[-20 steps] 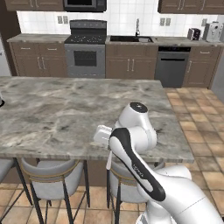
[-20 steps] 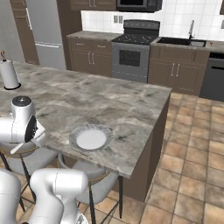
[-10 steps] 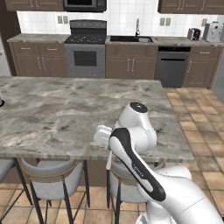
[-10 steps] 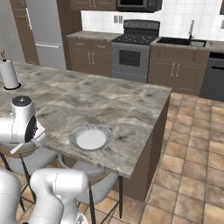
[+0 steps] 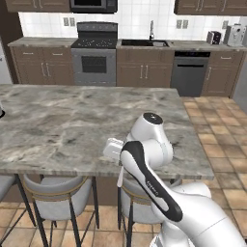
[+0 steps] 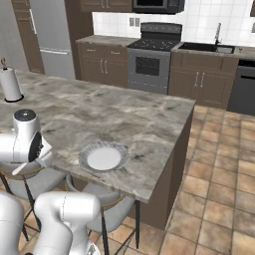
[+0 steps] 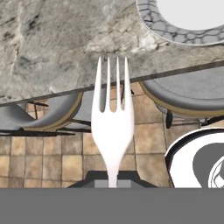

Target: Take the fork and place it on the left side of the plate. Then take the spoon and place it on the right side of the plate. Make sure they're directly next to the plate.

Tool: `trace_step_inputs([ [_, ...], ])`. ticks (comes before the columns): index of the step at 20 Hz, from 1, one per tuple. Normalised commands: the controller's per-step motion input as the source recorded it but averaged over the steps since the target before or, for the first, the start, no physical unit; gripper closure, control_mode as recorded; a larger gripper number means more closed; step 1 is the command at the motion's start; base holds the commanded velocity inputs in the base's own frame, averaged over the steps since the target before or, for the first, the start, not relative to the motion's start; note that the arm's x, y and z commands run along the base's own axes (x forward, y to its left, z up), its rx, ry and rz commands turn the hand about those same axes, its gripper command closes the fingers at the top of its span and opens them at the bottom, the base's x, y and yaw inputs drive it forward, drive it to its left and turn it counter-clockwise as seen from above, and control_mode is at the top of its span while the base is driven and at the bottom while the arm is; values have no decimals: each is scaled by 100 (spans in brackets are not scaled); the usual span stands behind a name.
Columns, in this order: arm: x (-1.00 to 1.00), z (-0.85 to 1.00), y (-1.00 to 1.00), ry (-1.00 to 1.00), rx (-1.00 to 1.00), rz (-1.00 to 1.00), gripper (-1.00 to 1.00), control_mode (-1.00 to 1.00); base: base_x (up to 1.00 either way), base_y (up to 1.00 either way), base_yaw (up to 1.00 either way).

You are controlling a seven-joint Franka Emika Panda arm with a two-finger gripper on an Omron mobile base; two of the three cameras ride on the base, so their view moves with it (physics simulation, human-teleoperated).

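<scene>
a: left base view: where does the robot stand?

b: the white arm [image 5: 144,173] rises from five o'clock and bends over the near edge of the marble island counter [image 5: 62,125]. its hand sits at the counter's front edge, near the picture's middle, facing nine o'clock. two grey bar stools [image 5: 58,190] are tucked under the overhang. at twelve o'clock the black stove [image 5: 94,50] stands against the back wall, with a sink at one o'clock.

a: right base view: where is the plate?

b: the plate [image 6: 103,157], white centre inside a wide grey rim, lies flat on the counter close to its near edge, just below the picture's middle. the arm's round wrist is at nine o'clock from it, near but apart. a paper towel roll [image 6: 10,83] stands upright far off at ten o'clock, on the counter's other end.

a: hand view: what does the gripper hold?

b: the gripper [image 7: 113,179], at six o'clock, is clamped together on the handle of the fork [image 7: 112,127]. the pale fork points its four tines toward twelve o'clock, its tips overlapping the counter's edge in the picture. the plate's grey rim shows at one o'clock, well apart from the tines. stool seats and brown floor tiles [image 7: 48,153] lie below the counter edge. whether the fork hangs over the counter or just off it, the picture does not settle.
</scene>
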Motion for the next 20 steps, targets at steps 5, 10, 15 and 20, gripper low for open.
trace_step_inputs([
  [5, 41, 0, -13, 1, -1, 0, 100, -100, 0, 0, 0],
  [10, 79, 0, -9, 6, -4, 0, 100, -100, 0, 0, 0],
  [15, 67, 0, -3, 10, -7, 0, 100, -100, 0, 0, 0],
  [20, 45, -4, 12, 11, -13, 0, 100, -100, 0, 0, 0],
])
